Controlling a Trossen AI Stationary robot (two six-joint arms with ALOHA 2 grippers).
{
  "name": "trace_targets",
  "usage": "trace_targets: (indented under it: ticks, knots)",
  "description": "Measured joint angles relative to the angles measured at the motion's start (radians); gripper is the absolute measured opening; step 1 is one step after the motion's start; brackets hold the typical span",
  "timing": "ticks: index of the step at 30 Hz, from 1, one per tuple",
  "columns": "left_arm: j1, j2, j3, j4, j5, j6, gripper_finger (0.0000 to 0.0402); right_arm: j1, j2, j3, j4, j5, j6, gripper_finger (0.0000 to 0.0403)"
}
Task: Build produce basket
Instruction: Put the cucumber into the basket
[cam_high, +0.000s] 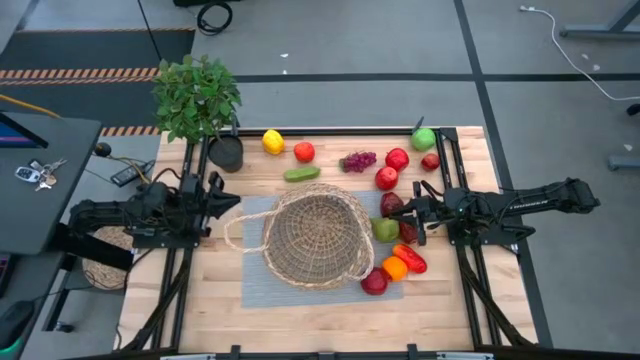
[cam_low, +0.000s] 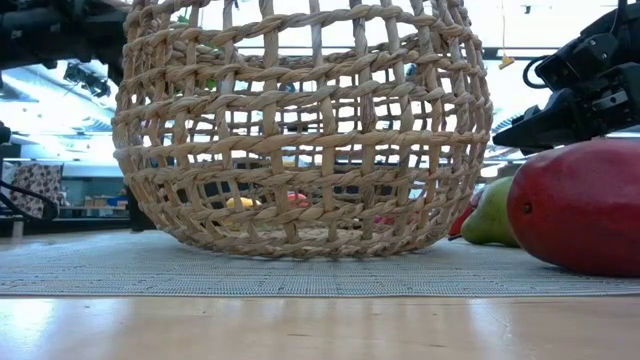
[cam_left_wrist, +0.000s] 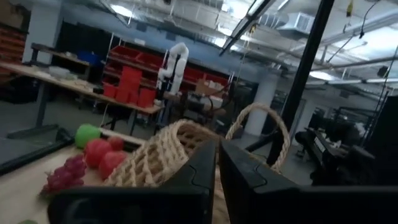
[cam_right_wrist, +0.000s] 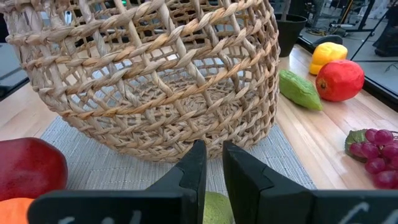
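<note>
The wicker basket (cam_high: 318, 238) stands upright on a grey mat (cam_high: 256, 290) in the middle of the table, its looped handle (cam_high: 238, 232) lying out toward the left. It is also in the low view (cam_low: 300, 130). My left gripper (cam_high: 236, 204) hovers shut just left of the basket, above the handle (cam_left_wrist: 261, 124). My right gripper (cam_high: 404, 212) is slightly open at the basket's right, above a green pear (cam_high: 386, 229) and a dark red fruit (cam_high: 391, 203). Produce lies behind and to the right of the basket, including grapes (cam_high: 358, 161), a cucumber (cam_high: 301, 174) and a yellow piece (cam_high: 272, 141).
A potted plant (cam_high: 197, 97) stands at the table's far left corner. More fruit sits by the basket's near right side: a red piece (cam_high: 409, 258), an orange one (cam_high: 394, 268) and a dark red one (cam_high: 375, 282). Bare wood runs along the near edge (cam_high: 300, 325).
</note>
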Motion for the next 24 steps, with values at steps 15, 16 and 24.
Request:
trace_targets:
  ticks: [15, 16, 24]
  knots:
    - [0.002, 0.104, 0.000, -0.095, -0.505, -0.050, 0.0007, 0.000, 0.000, 0.000, 0.000, 0.000, 0.000, 0.0061]
    - [0.002, 0.138, 0.000, -0.090, -0.552, -0.045, 0.0007, 0.000, 0.000, 0.000, 0.000, 0.000, 0.000, 0.0061]
    - [0.093, 0.467, 0.000, 0.183, -0.744, 0.149, 0.0012, 0.000, 0.000, 0.000, 0.000, 0.000, 0.000, 0.0061]
